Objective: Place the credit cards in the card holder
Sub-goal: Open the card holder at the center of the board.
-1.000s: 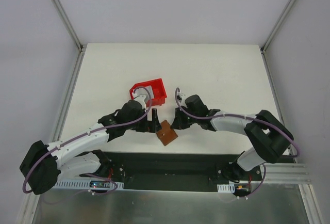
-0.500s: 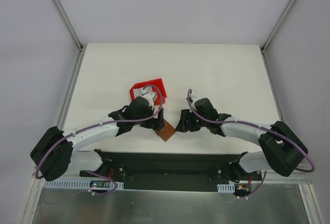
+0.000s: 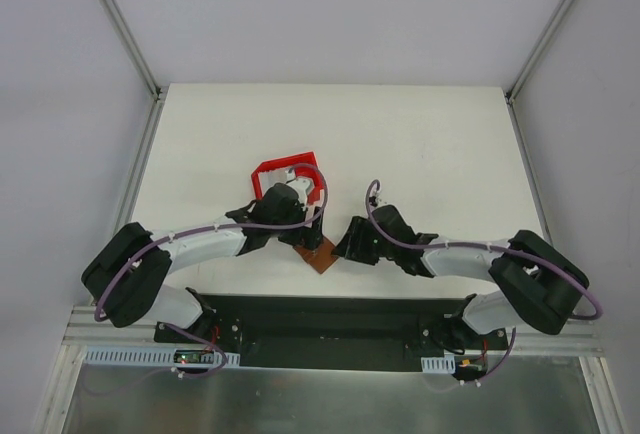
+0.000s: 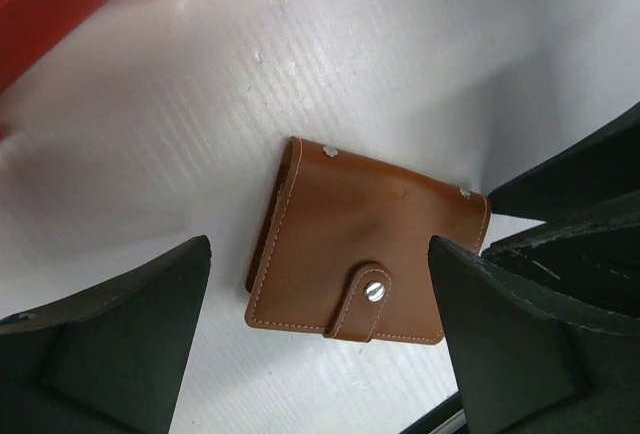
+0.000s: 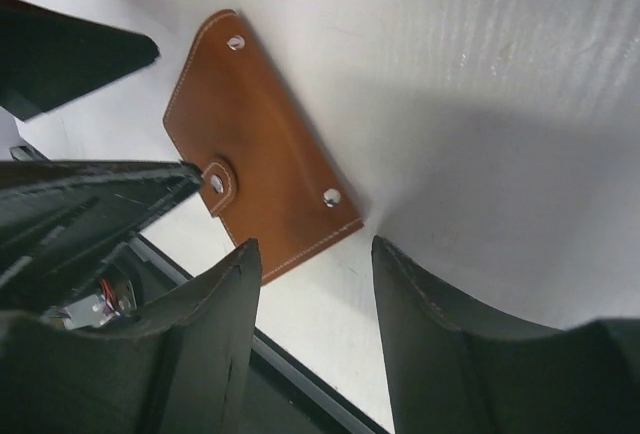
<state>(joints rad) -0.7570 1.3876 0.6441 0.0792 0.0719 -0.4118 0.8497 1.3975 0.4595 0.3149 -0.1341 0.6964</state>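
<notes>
Left tool point(image 4: 318, 254), spread wide, hangs over the snapped-shut card holder point(image 4: 370, 244), inside hidden.

Item: 2 arms, bench-mtd.
- Left arm point(image 3: 205, 244) & right arm point(image 3: 460, 257): white tubular links, blk joint housings, bulky blk shoulder blocks.
- Cables point(image 3: 325, 189): lilac, run along ea. arm, loop at wrist.
- Base plate point(image 3: 320, 319): blk.
- Left gripper point(image 4: 320, 254), right gripper point(image 5: 315, 244): matte blk wedge-shaped fingers, smooth faces.
</notes>
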